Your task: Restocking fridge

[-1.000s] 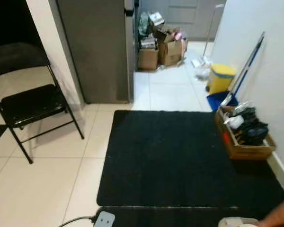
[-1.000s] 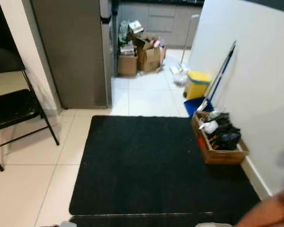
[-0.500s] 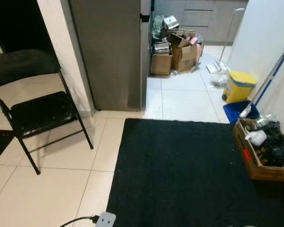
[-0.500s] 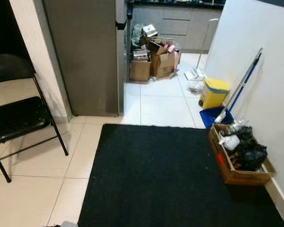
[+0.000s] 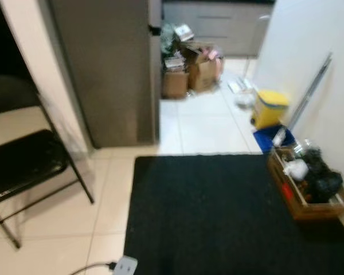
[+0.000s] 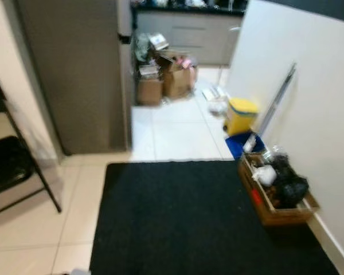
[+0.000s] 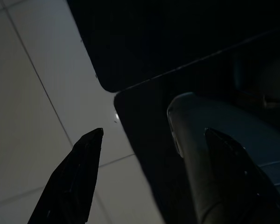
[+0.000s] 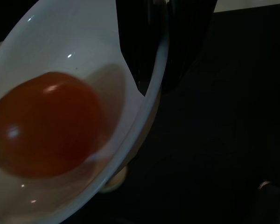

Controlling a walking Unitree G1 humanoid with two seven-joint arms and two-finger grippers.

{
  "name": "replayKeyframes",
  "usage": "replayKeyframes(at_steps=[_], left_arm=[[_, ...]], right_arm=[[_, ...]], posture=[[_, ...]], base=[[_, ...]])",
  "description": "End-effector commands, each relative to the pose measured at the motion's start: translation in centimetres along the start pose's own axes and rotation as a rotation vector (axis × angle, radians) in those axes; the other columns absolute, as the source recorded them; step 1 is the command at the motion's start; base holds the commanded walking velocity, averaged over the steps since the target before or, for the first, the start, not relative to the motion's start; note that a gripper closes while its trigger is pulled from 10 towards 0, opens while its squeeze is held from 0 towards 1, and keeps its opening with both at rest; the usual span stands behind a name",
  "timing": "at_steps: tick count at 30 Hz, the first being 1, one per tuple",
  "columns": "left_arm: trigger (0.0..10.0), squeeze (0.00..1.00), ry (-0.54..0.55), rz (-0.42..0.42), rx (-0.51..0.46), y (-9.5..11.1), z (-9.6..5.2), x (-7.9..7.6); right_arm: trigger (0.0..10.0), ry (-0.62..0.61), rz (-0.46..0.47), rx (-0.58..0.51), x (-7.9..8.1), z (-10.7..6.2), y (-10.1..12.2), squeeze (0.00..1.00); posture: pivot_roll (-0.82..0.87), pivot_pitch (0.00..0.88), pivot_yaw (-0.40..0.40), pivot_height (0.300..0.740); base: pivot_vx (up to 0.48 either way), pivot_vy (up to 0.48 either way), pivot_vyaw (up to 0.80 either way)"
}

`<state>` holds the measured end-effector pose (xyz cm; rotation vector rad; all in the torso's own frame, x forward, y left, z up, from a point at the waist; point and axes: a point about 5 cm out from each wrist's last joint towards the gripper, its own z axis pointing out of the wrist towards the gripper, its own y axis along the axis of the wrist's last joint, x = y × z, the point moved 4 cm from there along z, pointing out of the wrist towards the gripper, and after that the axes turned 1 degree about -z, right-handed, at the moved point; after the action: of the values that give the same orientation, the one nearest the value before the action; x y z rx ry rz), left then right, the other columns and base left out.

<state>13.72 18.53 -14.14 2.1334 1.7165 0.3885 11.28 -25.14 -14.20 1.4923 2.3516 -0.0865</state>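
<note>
The grey fridge (image 5: pixel 103 69) stands ahead on the left, its door shut, with a kitchen passage to its right. In the right wrist view my right gripper (image 8: pixel 155 86) is shut on the rim of a white bowl (image 8: pixel 60 46), one finger inside and one outside. A round orange fruit (image 8: pixel 46 123) lies in the bowl. In the left wrist view my left gripper (image 7: pixel 154 135) hangs open with nothing between its fingers, over the white tiles and the corner of the dark mat (image 7: pixel 144 46).
A black mat (image 5: pixel 218 217) covers the floor ahead. A black folding chair (image 5: pixel 23 166) stands at the left. A wooden crate (image 5: pixel 307 189), a yellow bin (image 5: pixel 269 107) and a mop handle (image 5: pixel 309 86) line the right wall. Cardboard boxes (image 5: pixel 189 74) crowd the passage. A power strip (image 5: pixel 125 265) lies near me.
The camera has swung and the picture is now blurred, so the scene has shifted. The person's arm seen at the lower right a second ago is out of view.
</note>
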Motion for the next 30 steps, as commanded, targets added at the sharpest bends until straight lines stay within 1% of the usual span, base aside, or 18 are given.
replayKeyframes(at_steps=[1, 11, 30], left_arm=[[10.0, 0.0, -0.015, 0.009, 0.013, -0.24, 0.06, -0.46], [10.0, 0.0, -0.017, 0.008, 0.014, -0.28, 0.07, -0.59], [10.0, 0.0, -0.018, 0.01, 0.015, -0.31, 0.06, -0.55]], right_arm=[[10.0, -0.024, -0.009, -0.018, -0.83, 0.0, 0.51, 0.0], [10.0, -0.027, -0.006, -0.024, -0.96, -0.01, 0.56, 0.0], [10.0, -0.02, -0.014, -0.034, -0.75, -0.01, 0.88, 0.0]], posture=[[0.03, 0.0, -0.024, 0.74], [0.03, 0.0, -0.024, 0.74], [0.03, 0.0, -0.024, 0.74]], base=[[0.311, 0.0, -0.8], [0.307, 0.0, -0.77], [0.306, 0.0, 0.0]])
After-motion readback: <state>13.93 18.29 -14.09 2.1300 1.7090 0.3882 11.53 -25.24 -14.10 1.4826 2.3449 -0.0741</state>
